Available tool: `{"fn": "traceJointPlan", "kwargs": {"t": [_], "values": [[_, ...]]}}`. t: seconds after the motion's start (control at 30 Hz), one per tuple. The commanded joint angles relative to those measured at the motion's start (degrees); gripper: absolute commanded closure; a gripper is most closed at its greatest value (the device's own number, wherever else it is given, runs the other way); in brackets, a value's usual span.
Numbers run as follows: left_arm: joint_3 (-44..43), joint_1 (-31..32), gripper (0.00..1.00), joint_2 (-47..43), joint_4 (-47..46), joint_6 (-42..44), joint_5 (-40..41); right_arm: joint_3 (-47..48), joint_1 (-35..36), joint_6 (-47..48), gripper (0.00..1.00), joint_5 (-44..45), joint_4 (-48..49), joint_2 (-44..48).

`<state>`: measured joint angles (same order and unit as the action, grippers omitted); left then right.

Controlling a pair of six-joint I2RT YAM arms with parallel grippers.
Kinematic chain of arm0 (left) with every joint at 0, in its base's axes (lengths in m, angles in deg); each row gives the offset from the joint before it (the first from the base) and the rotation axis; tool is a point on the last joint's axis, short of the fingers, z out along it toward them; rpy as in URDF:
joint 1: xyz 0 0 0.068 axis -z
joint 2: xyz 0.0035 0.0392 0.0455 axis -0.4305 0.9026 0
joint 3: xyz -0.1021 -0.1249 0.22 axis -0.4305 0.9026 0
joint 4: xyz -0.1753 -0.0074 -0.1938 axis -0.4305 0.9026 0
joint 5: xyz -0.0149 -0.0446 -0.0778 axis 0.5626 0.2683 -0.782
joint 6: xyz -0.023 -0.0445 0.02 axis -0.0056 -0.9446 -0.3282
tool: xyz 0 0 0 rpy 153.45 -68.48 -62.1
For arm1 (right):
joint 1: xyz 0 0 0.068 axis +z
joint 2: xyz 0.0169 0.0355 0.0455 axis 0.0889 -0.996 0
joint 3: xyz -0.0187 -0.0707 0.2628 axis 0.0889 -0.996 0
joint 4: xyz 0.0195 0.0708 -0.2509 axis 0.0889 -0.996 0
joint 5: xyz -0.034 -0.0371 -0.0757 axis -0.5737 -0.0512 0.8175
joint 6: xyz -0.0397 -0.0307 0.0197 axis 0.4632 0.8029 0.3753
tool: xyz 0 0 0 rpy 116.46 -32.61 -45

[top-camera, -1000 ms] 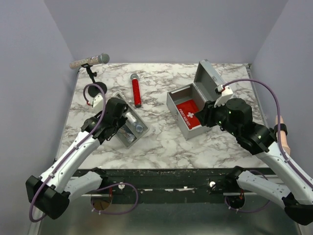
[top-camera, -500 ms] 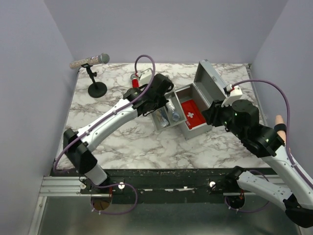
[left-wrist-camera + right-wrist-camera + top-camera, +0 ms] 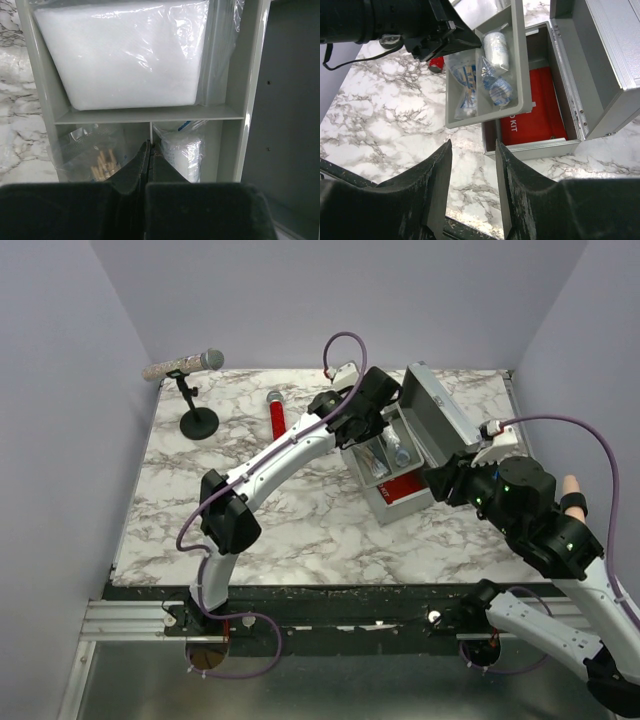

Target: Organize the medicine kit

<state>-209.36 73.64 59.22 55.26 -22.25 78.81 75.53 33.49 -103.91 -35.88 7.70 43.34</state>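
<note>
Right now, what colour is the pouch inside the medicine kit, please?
Red pouch, best seen from the right wrist.

This is a robotics lab test cell, not a home or a shop. Plain, bare lavender-grey walls [image 3: 60, 440] box in a single marble-patterned table [image 3: 290, 530] on three sides. Two white and black robot arms, the left arm [image 3: 290, 445] and the right arm [image 3: 545, 535], are bolted to a dark frame and an aluminium rail [image 3: 130, 615] along the table's near edge. Purple cables [image 3: 592, 450] loop loose from their joints. The few objects on the table are an unrelated mix: a microphone [image 3: 185, 364] on a small black stand, a red tube [image 3: 278, 420] and a grey metal medicine kit [image 3: 437, 423]. The views from the wrist cameras, with black gripper fingers in the foreground, also show an instrumented rig.
</note>
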Motion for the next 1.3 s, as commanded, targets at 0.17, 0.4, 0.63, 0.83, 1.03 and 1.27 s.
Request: {"fn": "traceJointPlan", "kwargs": {"t": [0.17, 0.4, 0.63, 0.83, 1.03, 1.27], "values": [[-8.7, 1.5, 1.00, 6.6, 1.2, -6.6, -0.3, -2.0, 0.3, -1.2, 0.51, -1.7, -0.9, 0.7], [-11.3, 2.3, 1.00, 10.6, 2.3, -8.2, 0.4, -3.1, 0.3, -1.8, 0.51, -2.0, -0.9, 1.2], [-7.8, 2.7, 1.00, 10.1, 3.6, -9.0, 3.8, -4.3, 0.3, -1.7, 0.51, -1.8, -0.2, 1.8], [-7.7, 3.0, 1.00, 11.5, 5.5, -10.4, 5.8, -5.0, 0.3, -2.0, 0.51, -1.9, 0.1, 1.3], [-10.3, 3.1, 1.00, 14.4, 6.4, -11.6, 6.1, -5.8, 0.3, -2.4, 0.51, -2.2, 0.5, 1.2], [-11.4, 3.5, 1.00, 17.1, 6.2, -11.9, 5.0, -6.2, 0.3, -2.6, 0.51, -2.3, 0.5, 0.6]]}}
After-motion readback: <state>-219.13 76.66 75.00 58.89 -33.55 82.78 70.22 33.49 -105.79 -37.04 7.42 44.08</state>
